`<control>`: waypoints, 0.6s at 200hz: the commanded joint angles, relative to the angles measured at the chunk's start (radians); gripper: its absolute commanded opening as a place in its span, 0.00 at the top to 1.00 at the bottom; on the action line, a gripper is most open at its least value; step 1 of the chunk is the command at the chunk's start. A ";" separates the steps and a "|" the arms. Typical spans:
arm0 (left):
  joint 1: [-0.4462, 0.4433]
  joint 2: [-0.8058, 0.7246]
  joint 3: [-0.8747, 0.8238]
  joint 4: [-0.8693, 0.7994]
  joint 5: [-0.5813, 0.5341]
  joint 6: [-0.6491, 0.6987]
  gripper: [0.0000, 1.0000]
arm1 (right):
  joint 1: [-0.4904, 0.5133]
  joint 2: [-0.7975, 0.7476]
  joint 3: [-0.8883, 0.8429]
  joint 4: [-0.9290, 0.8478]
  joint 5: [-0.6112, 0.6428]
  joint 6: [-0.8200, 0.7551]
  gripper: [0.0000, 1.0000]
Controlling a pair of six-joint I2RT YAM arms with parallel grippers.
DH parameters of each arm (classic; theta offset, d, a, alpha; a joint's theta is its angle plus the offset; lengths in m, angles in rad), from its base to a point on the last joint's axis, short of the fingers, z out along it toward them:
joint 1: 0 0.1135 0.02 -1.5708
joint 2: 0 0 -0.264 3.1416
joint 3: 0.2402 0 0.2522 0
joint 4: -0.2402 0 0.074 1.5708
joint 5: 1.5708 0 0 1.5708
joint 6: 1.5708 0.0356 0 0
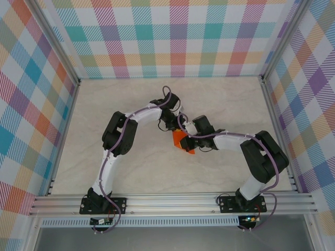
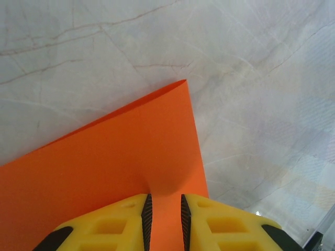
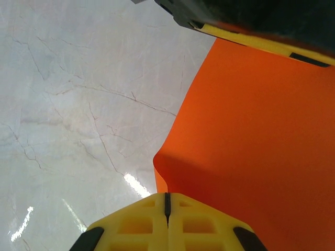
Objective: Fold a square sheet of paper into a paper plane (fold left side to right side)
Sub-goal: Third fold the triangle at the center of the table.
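Observation:
The square sheet of paper [image 1: 182,141] is bright orange and lies in the middle of the table between my two grippers. In the left wrist view the sheet [image 2: 104,172] has one corner pointing away. My left gripper [image 2: 166,201] stands on it with its jaws a little apart, and the paper dimples at the tips. My right gripper [image 3: 167,197] is shut at the sheet's [image 3: 261,130] near edge, which curls up from the table there. From above, the left gripper [image 1: 174,127] and the right gripper [image 1: 188,137] meet over the paper.
The table [image 1: 131,99] is pale marble-patterned, with checked walls on three sides and an aluminium rail [image 1: 172,201] at the near edge. A yellow finger of the left gripper [image 3: 261,41] crosses the top of the right wrist view.

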 commanded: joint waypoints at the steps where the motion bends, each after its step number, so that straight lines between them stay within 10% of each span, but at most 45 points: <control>1: -0.027 0.004 0.045 0.002 0.062 -0.001 0.76 | 0.004 0.009 -0.004 -0.005 -0.037 0.011 1.00; 120: -0.028 0.059 0.053 -0.009 0.016 0.014 0.81 | 0.004 -0.009 -0.008 -0.005 -0.034 0.017 1.00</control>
